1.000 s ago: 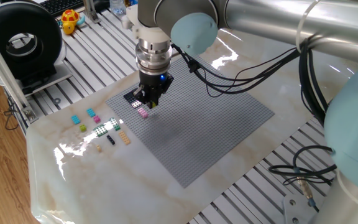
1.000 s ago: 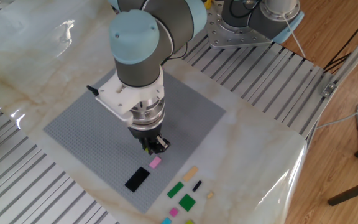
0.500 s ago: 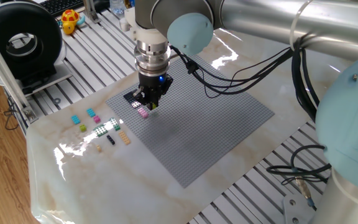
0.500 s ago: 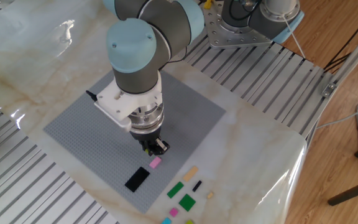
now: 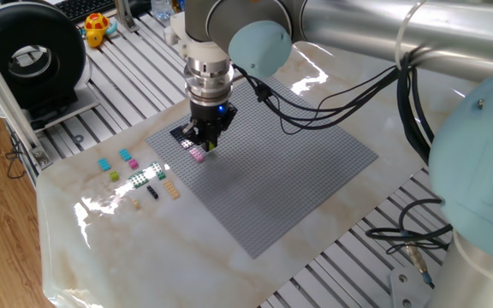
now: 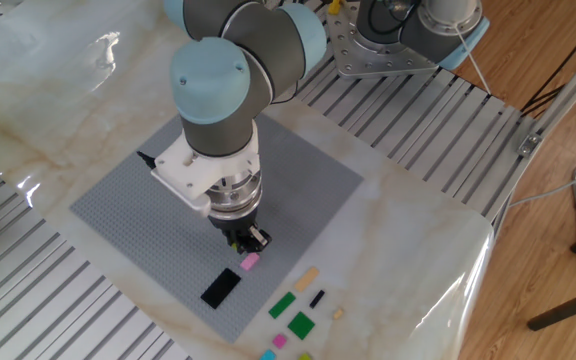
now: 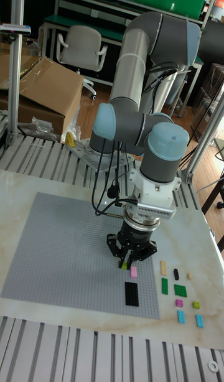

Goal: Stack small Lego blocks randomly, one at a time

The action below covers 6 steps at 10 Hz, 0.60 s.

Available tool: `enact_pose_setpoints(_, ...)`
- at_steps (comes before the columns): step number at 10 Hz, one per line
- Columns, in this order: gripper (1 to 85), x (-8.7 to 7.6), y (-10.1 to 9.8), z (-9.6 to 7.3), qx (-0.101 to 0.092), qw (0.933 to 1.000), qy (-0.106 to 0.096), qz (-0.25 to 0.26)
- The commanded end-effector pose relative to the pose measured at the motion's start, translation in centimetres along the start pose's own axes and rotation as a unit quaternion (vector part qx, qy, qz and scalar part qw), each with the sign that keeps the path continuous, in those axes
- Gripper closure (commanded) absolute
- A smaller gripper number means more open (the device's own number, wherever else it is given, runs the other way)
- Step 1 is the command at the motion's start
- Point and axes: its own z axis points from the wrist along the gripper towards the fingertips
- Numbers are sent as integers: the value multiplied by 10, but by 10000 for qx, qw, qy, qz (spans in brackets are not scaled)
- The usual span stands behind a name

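A pink small Lego block (image 5: 197, 155) (image 6: 249, 261) (image 7: 133, 271) sits on the grey baseplate (image 5: 298, 162) (image 6: 138, 200) (image 7: 62, 251) near its edge. My gripper (image 5: 206, 143) (image 6: 249, 240) (image 7: 129, 264) hangs just above and beside it, fingers drawn together on what looks like a tiny yellow-green block. A black block (image 5: 182, 133) (image 6: 221, 287) (image 7: 131, 293) lies flat on the plate close by. Loose blocks rest on the marble beyond the edge: cyan (image 5: 104, 164), yellow-green (image 5: 114, 175), green (image 6: 300, 324) (image 7: 180, 290), tan (image 6: 308, 278) (image 7: 163, 267).
The marble sheet lies on an aluminium slatted table (image 5: 349, 257). A black round device (image 5: 28, 56) and a yellow toy (image 5: 97, 28) stand at the far left. Arm cables (image 5: 332, 107) hang over the plate. A cardboard box (image 7: 37, 89) sits behind the table.
The gripper has crept a little lower and closer to the pink block. The blocks on the table have not moved.
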Motion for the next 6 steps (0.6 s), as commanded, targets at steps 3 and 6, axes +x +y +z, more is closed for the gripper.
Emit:
enact_pose_setpoints(3, 843, -3, 4, 3, -98, 9999, -31, 54)
enact_pose_setpoints(6, 843, -4, 4, 5, -107, 9999, -54, 23)
